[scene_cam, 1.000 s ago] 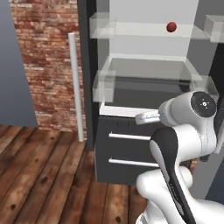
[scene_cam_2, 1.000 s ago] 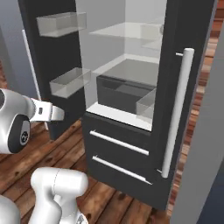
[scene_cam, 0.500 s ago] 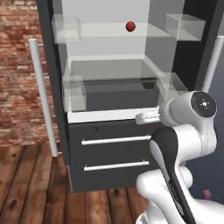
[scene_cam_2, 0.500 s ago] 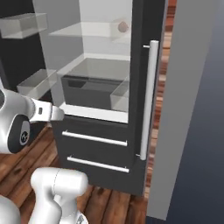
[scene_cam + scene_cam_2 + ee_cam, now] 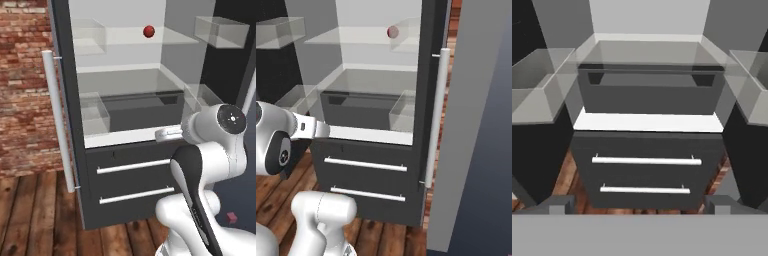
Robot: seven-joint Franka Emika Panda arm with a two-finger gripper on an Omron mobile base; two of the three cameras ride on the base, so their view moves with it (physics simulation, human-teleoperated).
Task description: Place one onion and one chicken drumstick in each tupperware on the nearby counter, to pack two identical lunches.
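Presently the fridge (image 5: 125, 125) stands open before the arm, both doors swung wide, and one red onion (image 5: 149, 31) rests on the upper glass shelf (image 5: 120, 37), above the dark drawer (image 5: 649, 92) and well clear of the clear door bins. Seen from the hand camera, the pincer (image 5: 639, 205) is spread fully and holds nothing, aimed level at the two lower drawer fronts beneath that shelf, which I judge a ready posture for reaching in. Since the onion sits high above the arm's present line, a raise toward the shelf appears necessary before any grasp.
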